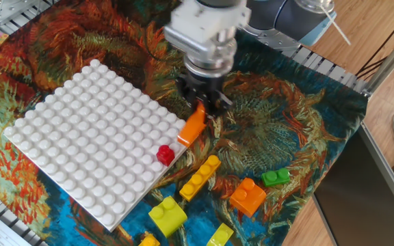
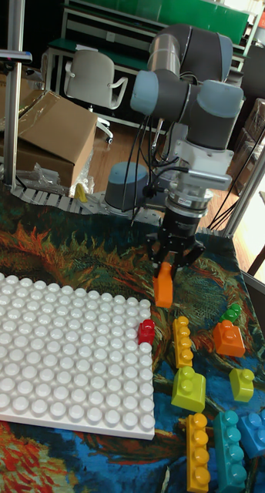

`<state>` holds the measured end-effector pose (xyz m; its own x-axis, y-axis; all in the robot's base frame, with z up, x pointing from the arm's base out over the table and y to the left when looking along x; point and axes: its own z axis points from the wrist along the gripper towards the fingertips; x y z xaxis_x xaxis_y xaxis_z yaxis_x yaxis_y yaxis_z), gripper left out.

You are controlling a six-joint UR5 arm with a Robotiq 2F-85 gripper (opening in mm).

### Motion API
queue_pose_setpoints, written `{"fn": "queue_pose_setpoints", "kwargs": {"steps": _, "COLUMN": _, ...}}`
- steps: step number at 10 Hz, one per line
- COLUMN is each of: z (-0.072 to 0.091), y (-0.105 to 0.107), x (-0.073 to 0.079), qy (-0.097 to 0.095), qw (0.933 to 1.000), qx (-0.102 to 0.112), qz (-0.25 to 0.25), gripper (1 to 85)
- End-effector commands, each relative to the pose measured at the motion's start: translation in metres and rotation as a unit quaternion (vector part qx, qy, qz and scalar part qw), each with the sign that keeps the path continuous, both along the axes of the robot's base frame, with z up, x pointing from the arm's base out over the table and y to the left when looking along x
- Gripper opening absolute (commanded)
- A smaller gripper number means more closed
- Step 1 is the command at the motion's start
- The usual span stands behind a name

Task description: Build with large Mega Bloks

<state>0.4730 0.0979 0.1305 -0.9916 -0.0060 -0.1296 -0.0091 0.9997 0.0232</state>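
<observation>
My gripper [image 1: 198,109] [image 2: 168,266] is shut on a long orange brick [image 1: 192,126] [image 2: 163,286], which hangs tilted just above the right edge of the white baseplate [image 1: 87,137] [image 2: 63,347]. A small red brick [image 1: 165,155] [image 2: 146,331] sits on the baseplate's near right edge, just below the held brick. On the cloth lie a long yellow brick [image 1: 200,177] [image 2: 182,340], an orange brick [image 1: 247,195] [image 2: 227,337], a small green brick [image 1: 275,178] [image 2: 232,313] and a lime brick [image 1: 167,215] [image 2: 188,389].
More bricks lie at the front: yellow [image 2: 197,452], teal [image 2: 229,451], blue [image 2: 259,431] and lime [image 2: 242,384]. A patterned cloth [image 1: 286,130] covers the table. A cardboard box [image 2: 48,131] and chair [image 2: 92,81] stand behind.
</observation>
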Motion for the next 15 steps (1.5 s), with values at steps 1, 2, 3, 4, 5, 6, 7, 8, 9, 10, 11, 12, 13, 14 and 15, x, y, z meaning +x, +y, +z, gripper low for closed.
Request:
{"fn": "queue_pose_setpoints", "kwargs": {"steps": 1, "z": 0.003, "y": -0.023, "x": 0.0, "qy": 0.0, "qw": 0.9992, "qx": -0.009, "qz": -0.039, "gripper": 1.3}}
{"fn": "queue_pose_setpoints", "kwargs": {"steps": 2, "z": 0.001, "y": -0.043, "x": 0.008, "qy": 0.004, "qw": 0.9997, "qx": -0.015, "qz": -0.017, "gripper": 1.3}}
{"fn": "queue_pose_setpoints", "kwargs": {"steps": 3, "z": -0.007, "y": -0.059, "x": 0.014, "qy": 0.004, "qw": 0.9999, "qx": -0.013, "qz": 0.002, "gripper": 1.3}}
{"fn": "queue_pose_setpoints", "kwargs": {"steps": 4, "z": -0.019, "y": -0.066, "x": 0.016, "qy": -0.009, "qw": 0.9998, "qx": -0.014, "qz": 0.015, "gripper": 1.3}}
{"fn": "queue_pose_setpoints", "kwargs": {"steps": 5, "z": -0.022, "y": -0.05, "x": 0.011, "qy": -0.013, "qw": 0.9998, "qx": 0.01, "qz": 0.01, "gripper": 1.3}}
{"fn": "queue_pose_setpoints", "kwargs": {"steps": 6, "z": -0.021, "y": -0.049, "x": 0.008, "qy": -0.007, "qw": 0.9999, "qx": 0.01, "qz": 0.001, "gripper": 1.3}}
{"fn": "queue_pose_setpoints", "kwargs": {"steps": 7, "z": -0.022, "y": -0.05, "x": 0.004, "qy": 0.0, "qw": 0.9999, "qx": 0.009, "qz": -0.013, "gripper": 1.3}}
{"fn": "queue_pose_setpoints", "kwargs": {"steps": 8, "z": -0.022, "y": -0.053, "x": 0.001, "qy": 0.007, "qw": 0.9995, "qx": 0.006, "qz": -0.029, "gripper": 1.3}}
{"fn": "queue_pose_setpoints", "kwargs": {"steps": 9, "z": -0.023, "y": -0.056, "x": -0.004, "qy": 0.016, "qw": 0.9992, "qx": 0.001, "qz": -0.038, "gripper": 1.3}}
{"fn": "queue_pose_setpoints", "kwargs": {"steps": 10, "z": -0.024, "y": -0.056, "x": -0.004, "qy": 0.02, "qw": 0.9992, "qx": 0.002, "qz": -0.035, "gripper": 1.3}}
{"fn": "queue_pose_setpoints", "kwargs": {"steps": 11, "z": -0.034, "y": -0.067, "x": 0.007, "qy": 0.025, "qw": 0.9995, "qx": 0.004, "qz": -0.018, "gripper": 1.3}}
{"fn": "queue_pose_setpoints", "kwargs": {"steps": 12, "z": -0.044, "y": -0.08, "x": 0.017, "qy": 0.028, "qw": 0.9996, "qx": 0.002, "qz": -0.002, "gripper": 1.3}}
{"fn": "queue_pose_setpoints", "kwargs": {"steps": 13, "z": -0.051, "y": -0.093, "x": 0.022, "qy": 0.033, "qw": 0.9993, "qx": 0.0, "qz": 0.019, "gripper": 1.3}}
{"fn": "queue_pose_setpoints", "kwargs": {"steps": 14, "z": -0.052, "y": -0.091, "x": 0.021, "qy": 0.036, "qw": 0.999, "qx": 0.017, "qz": 0.019, "gripper": 1.3}}
{"fn": "queue_pose_setpoints", "kwargs": {"steps": 15, "z": -0.052, "y": -0.09, "x": 0.022, "qy": 0.033, "qw": 0.9992, "qx": 0.018, "qz": 0.011, "gripper": 1.3}}
